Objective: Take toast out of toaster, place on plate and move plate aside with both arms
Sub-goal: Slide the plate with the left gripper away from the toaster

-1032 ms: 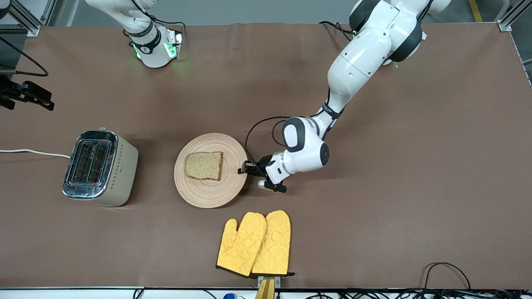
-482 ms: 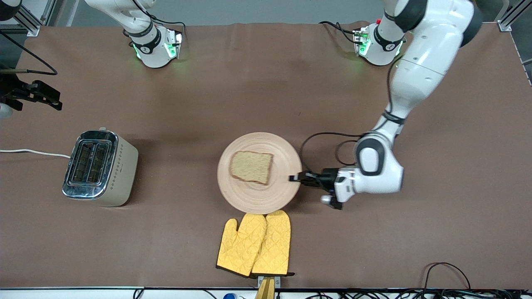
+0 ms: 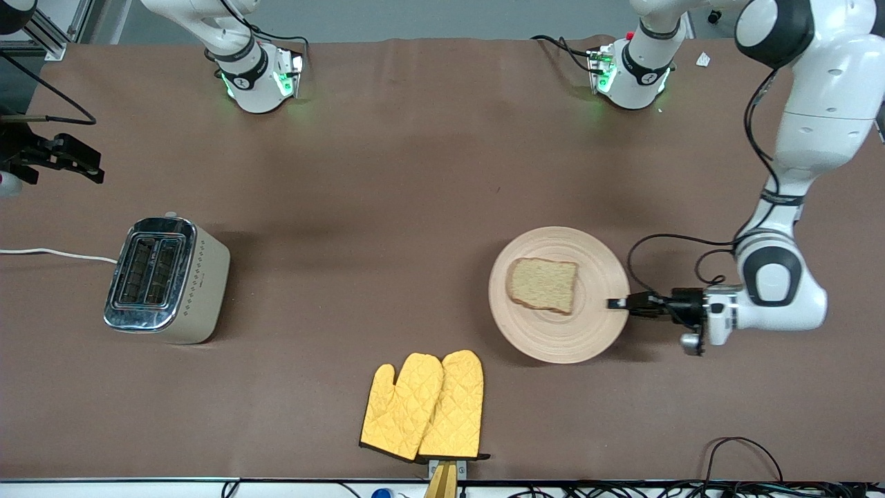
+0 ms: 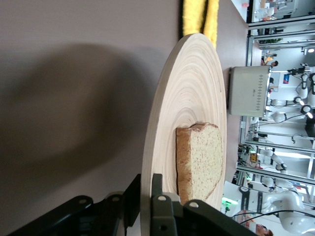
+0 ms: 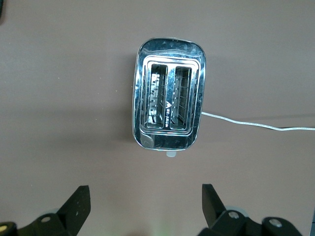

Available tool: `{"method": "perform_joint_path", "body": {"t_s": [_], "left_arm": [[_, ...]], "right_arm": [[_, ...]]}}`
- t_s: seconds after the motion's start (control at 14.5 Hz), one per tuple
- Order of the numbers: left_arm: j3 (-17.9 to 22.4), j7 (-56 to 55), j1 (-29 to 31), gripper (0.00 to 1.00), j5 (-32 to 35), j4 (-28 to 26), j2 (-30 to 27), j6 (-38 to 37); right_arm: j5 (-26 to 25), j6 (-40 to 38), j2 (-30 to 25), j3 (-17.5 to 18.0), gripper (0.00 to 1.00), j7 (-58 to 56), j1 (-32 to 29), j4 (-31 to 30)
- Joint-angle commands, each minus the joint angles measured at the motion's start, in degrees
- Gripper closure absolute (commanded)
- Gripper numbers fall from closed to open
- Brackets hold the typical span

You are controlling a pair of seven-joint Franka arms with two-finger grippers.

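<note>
Front view — brown table | left fingers pinch plate rim (toast aboard) | right fingers wide over toaster

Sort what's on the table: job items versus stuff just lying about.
Job:
toast, lying on the plate
plate, rim gripped by the left hand
right hand, open, over the toaster

Lying about:
toaster, slots empty
yellow oven mitts

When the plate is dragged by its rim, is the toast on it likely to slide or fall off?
Probably not. The toast lies flat near the middle of the plate, away from the rim. The ring grooves may add some grip. The left gripper clamps the rim, and the plate looks stiff, so it should stay level.
</note>
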Motion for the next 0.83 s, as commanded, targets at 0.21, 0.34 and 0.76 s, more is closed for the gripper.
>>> {"method": "perform_joint_path", "body": {"t_s": [0.21, 0.34, 0.76], "left_arm": [[-0.84, 6.21, 8.43, 1.00, 4.47, -1.22, 0.19, -1.91], [-0.84, 8.84, 9.76, 0.99, 4.57, -1.21, 2.13, -1.82], [-0.23, 8.94, 9.85, 0.75, 4.65, -0.34, 2.75, -1.73]], "right_arm": [[0.73, -0.69, -1.02, -0.01, 0.00, -0.38, -0.04, -0.32], [0.81, -1.04, -0.93, -0.18, 0.00, -0.46, -0.13, -0.32], [0.81, -1.04, -1.02, -0.01, 0.00, -0.47, -0.13, -0.23]]}}
